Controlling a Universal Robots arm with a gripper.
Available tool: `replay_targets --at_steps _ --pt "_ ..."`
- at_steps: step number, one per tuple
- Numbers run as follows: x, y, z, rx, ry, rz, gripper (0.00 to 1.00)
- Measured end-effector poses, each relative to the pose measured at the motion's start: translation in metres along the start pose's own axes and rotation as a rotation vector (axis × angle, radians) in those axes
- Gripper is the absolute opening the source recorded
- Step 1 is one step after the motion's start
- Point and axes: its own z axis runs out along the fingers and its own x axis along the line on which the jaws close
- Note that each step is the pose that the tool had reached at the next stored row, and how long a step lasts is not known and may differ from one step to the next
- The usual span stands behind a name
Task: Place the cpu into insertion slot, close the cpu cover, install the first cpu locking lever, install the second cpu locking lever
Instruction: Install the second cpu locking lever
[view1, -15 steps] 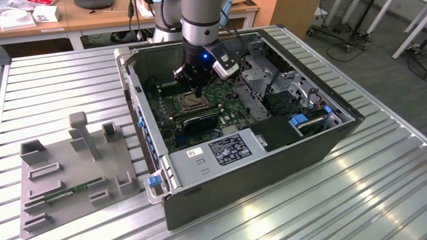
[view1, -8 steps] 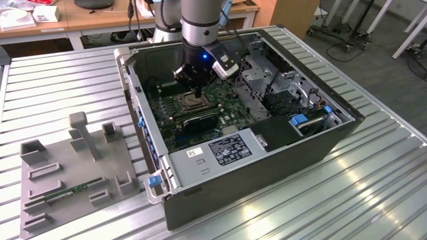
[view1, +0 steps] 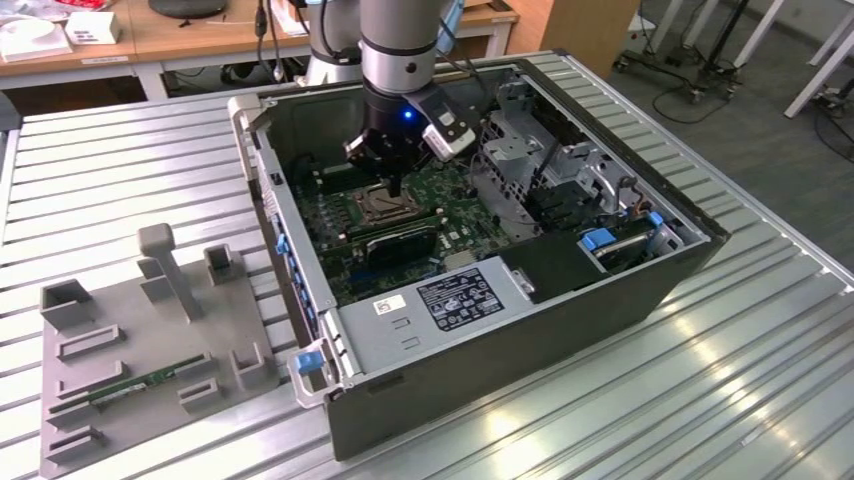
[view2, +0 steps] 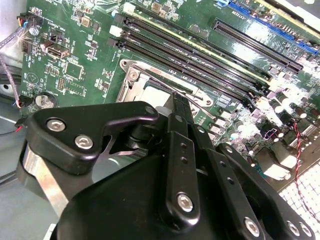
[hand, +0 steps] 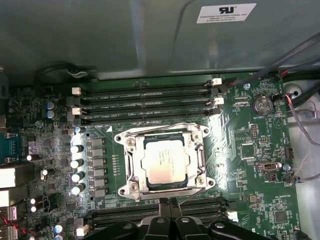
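My jaws sit pressed together, nothing visibly between them as far as I can judge, with my gripper (hand: 170, 220) hanging low inside the open computer case (view1: 507, 330), close over the motherboard (hand: 260, 165). In the second wrist view the black fingers (view2: 182, 150) run straight down toward the socket's near edge.

Taking the insertion slot (hand: 165, 162) as landmark: my fingertips stand just beside one of its sides, the side away from the row of long black memory slots (hand: 145, 105), and are nearly over its rim. So the socket lies directly ahead of the jaws, with the memory slots beyond it.

The cpu (hand: 165, 161) already lies flat in the slot, its pale metal face up, square to the socket walls. The cpu cover (hand: 200, 160) appears to be down over it, the silvery frame bordering the chip on all sides, its cutout showing the chip's face. A thin wire lever (hand: 192, 192) slants along the socket edge nearest my jaws, its long axis roughly parallel to that edge; whether it is latched I cannot tell. It is the part closest to my fingertips.

In the exterior view, the gripper (view1: 387, 185) hovers over the slot (view1: 378, 205), and a grey fixture tray (view1: 134, 340) rests on the ribbed surface (view1: 747, 400) well apart from the case.
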Motion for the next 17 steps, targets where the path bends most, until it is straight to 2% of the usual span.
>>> replay_targets --at_steps 9,14,17 --pt "0.0013 -0.0034 0.0 -0.0003 -0.0015 -0.001 0.11" --pt "0.006 -0.004 0.0002 -0.0008 -0.0067 -0.002 0.11" --pt "0.0106 -0.0046 0.0008 -0.0014 -0.0129 -0.002 0.11"
